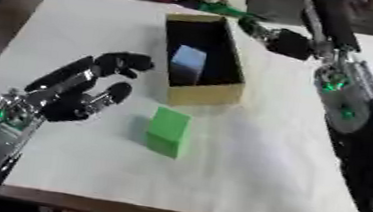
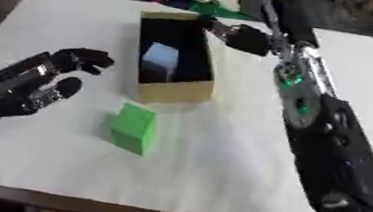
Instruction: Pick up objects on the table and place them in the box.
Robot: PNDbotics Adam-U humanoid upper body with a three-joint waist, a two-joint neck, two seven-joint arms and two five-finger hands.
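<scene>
**Green block on the table, just right of the open left hand**

A green block (image 1: 168, 131) stands upright on the white table (image 1: 252, 176), just in front of the near wall of the box (image 1: 206, 94) and apart from it. The left hand (image 1: 77, 93) hovers to the block's left, palm turned toward it, its fingers spread wide and only slightly bent at the tips, holding nothing. There is a clear strip of table between the fingertips and the block; they do not touch.

The box is a tan cardboard one with a dark inside, open at the top, lying lengthwise away from the robot. Inside it a pale blue block (image 1: 187, 64) leans against the left inner wall, toward the near end.

The right hand (image 2: 243, 36) is up at the far right corner of the box, well above its rim. Its fingers are open and hold nothing. The right arm runs down the right side of the table.
</scene>
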